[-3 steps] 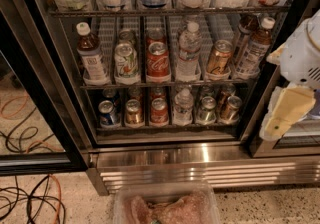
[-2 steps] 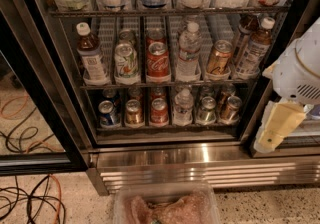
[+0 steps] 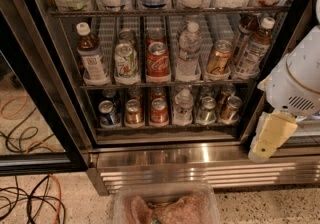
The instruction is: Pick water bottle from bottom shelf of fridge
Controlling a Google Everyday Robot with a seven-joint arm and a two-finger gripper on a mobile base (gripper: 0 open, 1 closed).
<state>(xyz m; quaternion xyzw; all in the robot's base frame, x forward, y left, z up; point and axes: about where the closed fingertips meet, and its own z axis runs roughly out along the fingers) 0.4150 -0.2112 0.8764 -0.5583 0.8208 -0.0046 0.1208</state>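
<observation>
Vs a second ago: the arm is lower and slightly further left, nothing in the fridge (image 3: 200,165) has moved. White wrist housing (image 3: 295,83) now sits at middle-rack height over the right door frame; before it was up near the rack above. The gripper (image 3: 261,149) is the cream-coloured part hanging off that housing, angled down and to the left, tip in front of the frame's lower right corner, just above the ribbed steel base panel. It's outside the cabinet, holding nothing and touching nothing I can see. Can't tell whether it's spread or closed from here. The water bottle (image 3: 183,105) stands upright on the bottom shelf (image 3: 150,128) in its lane, right of centre, with a red can (image 3: 159,110) just to its left and a silver can (image 3: 206,110) just to its right. It's well left of the gripper. The taller clear bottle (image 3: 190,48) sits on the rack directly above. A clear bin (image 3: 125,198) sits on the floor in front of the base, with cables (image 3: 25,198) off to the left.
</observation>
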